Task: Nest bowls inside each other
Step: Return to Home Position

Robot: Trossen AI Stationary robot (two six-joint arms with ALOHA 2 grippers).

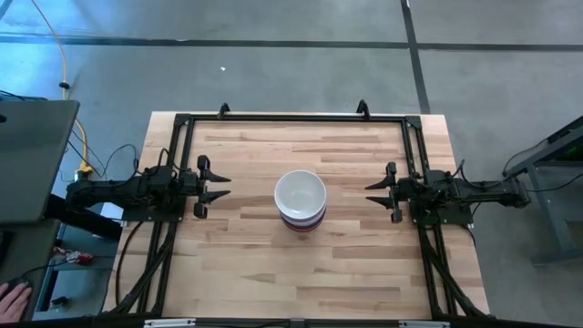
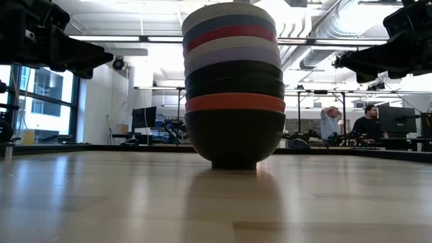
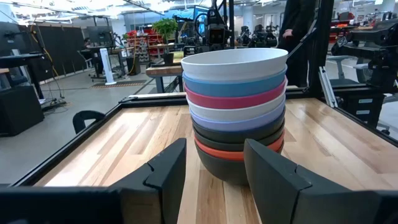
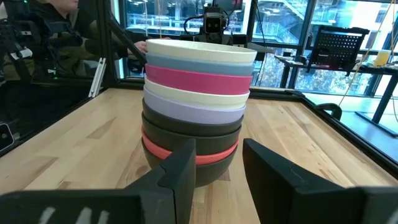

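While both arms wait at the worktop edges, the bowl stack stands nested at centre
Spread and empty, left fingers and right fingers face it from opposite sides, about equally near

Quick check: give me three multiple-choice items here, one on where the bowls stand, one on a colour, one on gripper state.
1. Where on the table is the bowl stack? A. At its left edge. B. In a far corner. C. Around its middle, between the arms.
2. What colour is the top bowl? A. White. B. Black. C. Lavender.
3. The left gripper and right gripper are: A. both shut on the stack. B. both open, apart from the stack. C. left shut on a bowl, right open.
Answers: 1 C, the high view shows it centred; 2 A, both wrist views show a white rim on top; 3 B, each wrist view shows spread fingers short of the stack.
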